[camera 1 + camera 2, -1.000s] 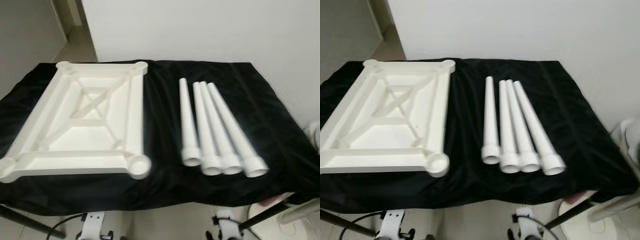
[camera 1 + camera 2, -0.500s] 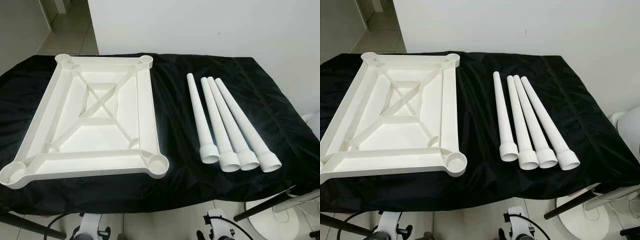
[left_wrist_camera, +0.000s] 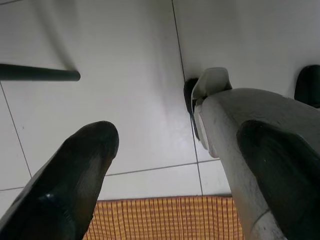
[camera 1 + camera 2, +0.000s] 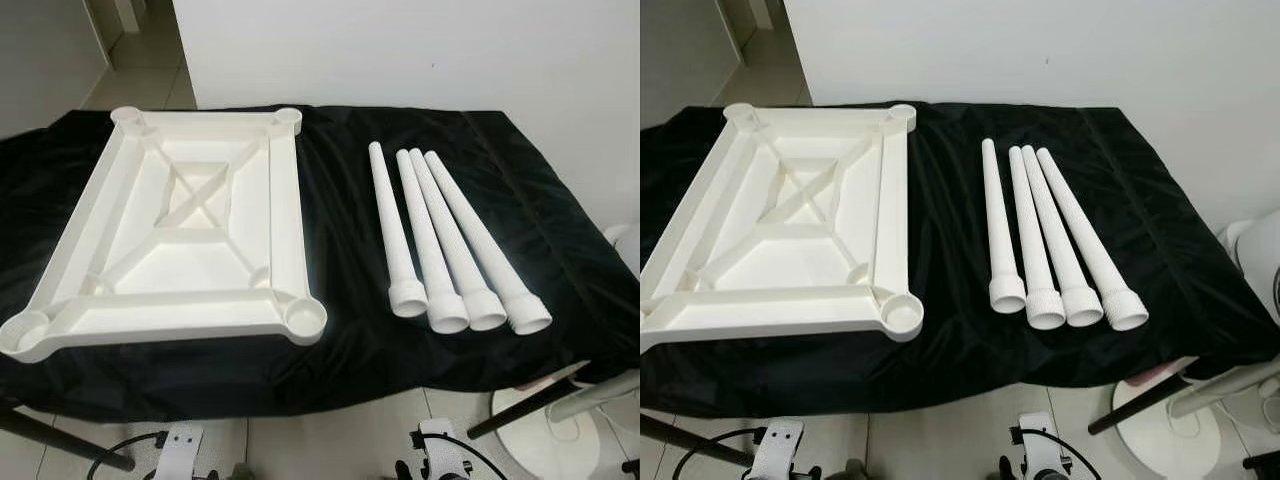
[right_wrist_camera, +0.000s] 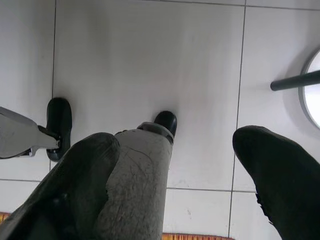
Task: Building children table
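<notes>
A white plastic table top [image 4: 285, 200] lies upside down on the left half of a table draped in black cloth [image 4: 345, 180], with round sockets at its corners. To its right, several white tapered legs [image 4: 440, 245] lie side by side, wide ends toward me. Both arms hang below the table. My left gripper [image 3: 180, 145] is open, pointing at the tiled floor. Open as well, my right gripper [image 5: 175, 150] holds nothing and points at the floor.
A white wall stands close behind the table. A round white stand base [image 4: 545, 445] and a slanted dark rod [image 4: 520, 410] sit on the floor at the right. My own feet [image 4: 440, 460] are on the floor in front of the table. An orange striped mat [image 3: 160, 217] lies on the floor.
The head view has shifted and sharpened, so the camera moved. The table top and the legs lie as before on the cloth.
</notes>
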{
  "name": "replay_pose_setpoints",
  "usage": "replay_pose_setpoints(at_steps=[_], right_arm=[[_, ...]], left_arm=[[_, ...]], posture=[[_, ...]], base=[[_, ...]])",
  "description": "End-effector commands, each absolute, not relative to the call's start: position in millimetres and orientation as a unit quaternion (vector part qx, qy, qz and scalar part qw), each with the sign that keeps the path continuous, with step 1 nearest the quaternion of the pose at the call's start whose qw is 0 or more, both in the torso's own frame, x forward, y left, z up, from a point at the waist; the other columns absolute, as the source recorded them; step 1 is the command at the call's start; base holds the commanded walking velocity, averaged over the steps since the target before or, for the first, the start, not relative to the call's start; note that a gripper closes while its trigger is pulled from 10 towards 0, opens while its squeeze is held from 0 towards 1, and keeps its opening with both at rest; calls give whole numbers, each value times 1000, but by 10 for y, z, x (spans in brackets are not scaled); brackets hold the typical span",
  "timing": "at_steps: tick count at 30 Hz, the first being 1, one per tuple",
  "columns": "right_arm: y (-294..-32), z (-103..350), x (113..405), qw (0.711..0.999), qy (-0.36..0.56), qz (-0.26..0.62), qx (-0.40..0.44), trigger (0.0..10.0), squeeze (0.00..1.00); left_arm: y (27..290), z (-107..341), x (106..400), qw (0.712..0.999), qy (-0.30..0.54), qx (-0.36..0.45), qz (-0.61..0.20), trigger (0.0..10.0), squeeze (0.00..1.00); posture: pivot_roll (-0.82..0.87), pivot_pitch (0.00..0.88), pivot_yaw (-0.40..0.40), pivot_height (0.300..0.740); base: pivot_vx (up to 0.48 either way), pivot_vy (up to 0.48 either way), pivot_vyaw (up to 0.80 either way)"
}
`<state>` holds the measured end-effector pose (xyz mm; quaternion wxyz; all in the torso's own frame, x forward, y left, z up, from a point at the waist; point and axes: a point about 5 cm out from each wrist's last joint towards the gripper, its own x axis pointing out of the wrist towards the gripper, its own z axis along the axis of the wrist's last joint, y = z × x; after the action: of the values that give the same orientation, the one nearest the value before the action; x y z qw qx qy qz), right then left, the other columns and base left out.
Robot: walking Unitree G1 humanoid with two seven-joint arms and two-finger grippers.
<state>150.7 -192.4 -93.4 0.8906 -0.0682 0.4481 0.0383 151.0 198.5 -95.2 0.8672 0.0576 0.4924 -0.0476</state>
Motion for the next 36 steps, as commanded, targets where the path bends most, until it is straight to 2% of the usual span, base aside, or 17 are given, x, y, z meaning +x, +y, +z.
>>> replay_pose_setpoints(at_steps=[1, 9, 28, 34, 35, 36], right_arm=[[-1922, -1000, 1353, 876, 476, 34, -65, 10000, 0], [-1910, -997, 1365, 877, 475, 35, -65, 10000, 0], [-1957, -989, 1372, 877, 475, 31, -68, 10000, 0], [-1920, -1001, 1336, 880, 472, 26, -46, 10000, 0], [-1905, -1002, 1331, 882, 469, 26, -34, 10000, 1000], [-1896, -1001, 1330, 884, 467, 26, -27, 10000, 1000]], left_arm=[[2004, -1006, 1375, 853, 516, 70, -38, 10000, 0], [2006, -1005, 1376, 853, 515, 72, -38, 10000, 0], [1995, -994, 1394, 860, 503, 80, -43, 10000, 0], [1954, -971, 1452, 872, 485, 49, -46, 10000, 0], [1954, -964, 1464, 875, 481, 38, -45, 10000, 859], [1955, -960, 1471, 876, 478, 32, -45, 10000, 859]], posture=[[-25, 0, 32, 740], [-26, 0, 33, 740], [-32, 0, 32, 740], [-31, 0, 30, 740], [-31, 0, 30, 740], [-31, 0, 30, 740]], base=[[-304, 0, 0], [-303, 0, 0], [0, 0, 0], [0, 0, 0], [0, 0, 0], [0, 0, 0]])
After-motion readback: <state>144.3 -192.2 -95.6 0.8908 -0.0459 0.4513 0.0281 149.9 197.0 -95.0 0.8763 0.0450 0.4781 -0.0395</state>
